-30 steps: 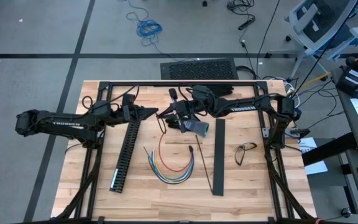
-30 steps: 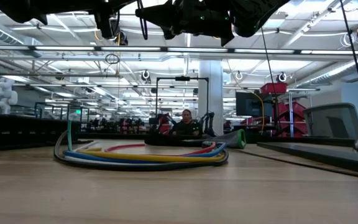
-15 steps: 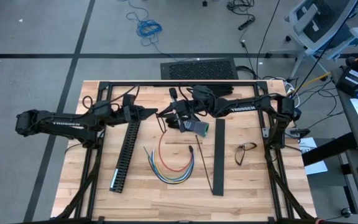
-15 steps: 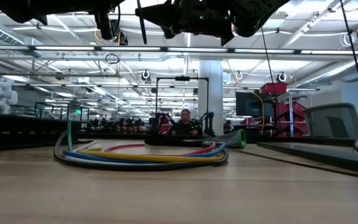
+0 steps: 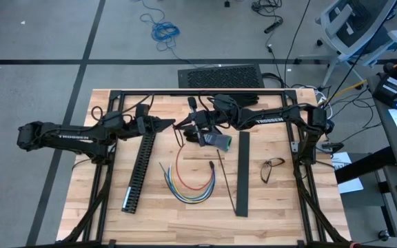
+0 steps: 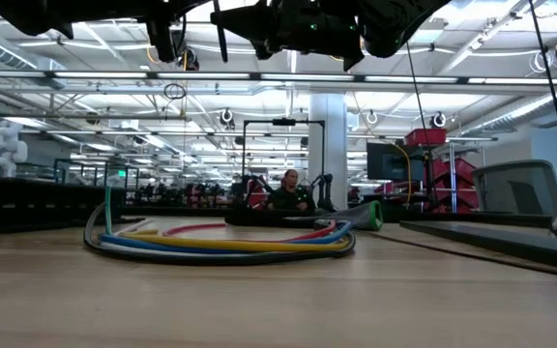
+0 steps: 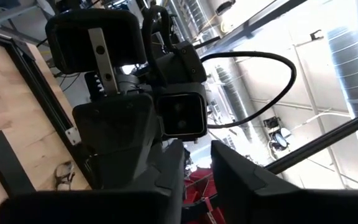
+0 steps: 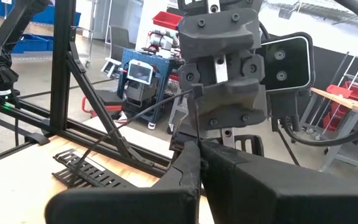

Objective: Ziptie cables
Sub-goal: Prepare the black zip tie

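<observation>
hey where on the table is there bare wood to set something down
Bare wood: the near edge below the cables, the near left corner beside the slotted duct, and the strip between the flat black bar and the glasses. It is crowded at the far middle, where the left gripper and right gripper meet.

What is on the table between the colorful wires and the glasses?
A long flat black strip lies between the cables and the glasses, seen in the high view.

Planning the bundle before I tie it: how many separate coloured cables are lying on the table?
At least 5 visible: red, yellow, blue, green and white, nested together in one U-shaped bundle at table centre. More could be hidden within the bundle.
</observation>
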You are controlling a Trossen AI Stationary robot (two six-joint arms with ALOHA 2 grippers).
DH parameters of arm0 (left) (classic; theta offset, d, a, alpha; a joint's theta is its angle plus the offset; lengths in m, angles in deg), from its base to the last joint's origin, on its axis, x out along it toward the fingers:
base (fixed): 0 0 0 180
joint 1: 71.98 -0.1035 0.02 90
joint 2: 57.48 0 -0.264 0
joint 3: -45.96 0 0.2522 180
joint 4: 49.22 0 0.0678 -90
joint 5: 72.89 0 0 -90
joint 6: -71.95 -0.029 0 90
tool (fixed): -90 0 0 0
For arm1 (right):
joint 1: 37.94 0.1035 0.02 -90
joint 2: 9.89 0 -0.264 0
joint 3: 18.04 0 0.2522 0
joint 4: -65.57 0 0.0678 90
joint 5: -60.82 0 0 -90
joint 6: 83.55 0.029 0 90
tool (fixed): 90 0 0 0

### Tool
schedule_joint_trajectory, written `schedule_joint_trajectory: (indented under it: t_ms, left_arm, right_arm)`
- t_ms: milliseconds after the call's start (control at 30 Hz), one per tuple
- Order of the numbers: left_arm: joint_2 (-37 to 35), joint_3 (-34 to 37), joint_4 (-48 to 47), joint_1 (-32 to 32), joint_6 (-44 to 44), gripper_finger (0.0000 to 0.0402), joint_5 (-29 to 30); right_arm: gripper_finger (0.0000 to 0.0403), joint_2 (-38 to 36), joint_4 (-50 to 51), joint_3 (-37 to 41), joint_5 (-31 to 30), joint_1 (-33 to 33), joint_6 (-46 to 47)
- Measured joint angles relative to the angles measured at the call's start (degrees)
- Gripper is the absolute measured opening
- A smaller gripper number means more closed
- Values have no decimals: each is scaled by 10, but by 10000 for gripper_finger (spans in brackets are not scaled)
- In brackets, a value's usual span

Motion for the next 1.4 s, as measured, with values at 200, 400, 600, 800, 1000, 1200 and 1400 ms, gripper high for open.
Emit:
schedule_joint_trajectory:
  t_ms: [200, 400, 600, 800, 1000, 1200, 1400]
  left_arm:
    - [0, 0, -1, 0, -7, 123, -5]
    - [0, 0, -2, 0, -44, 119, -29]
    - [0, 0, -10, 0, -69, 22, -30]
    - [0, 0, -18, 0, -71, 3, -31]
    - [-6, 0, -22, -11, -75, 1, -22]
    - [-10, 0, -19, -28, -75, 1, -24]
    - [-11, 0, -16, -41, -76, 0, -27]
  right_arm:
    - [0, 0, 0, 0, 0, 0, 0]
    - [0, 0, 0, 0, 0, 0, 0]
    - [0, 0, -8, 0, 1, 0, 5]
    - [0, 0, -12, 0, 1, 0, 21]
    - [0, 0, 18, -1, 4, -1, 79]
    - [0, 0, 39, -1, 4, 5, 114]
    - [0, 0, 61, -1, 5, 8, 148]
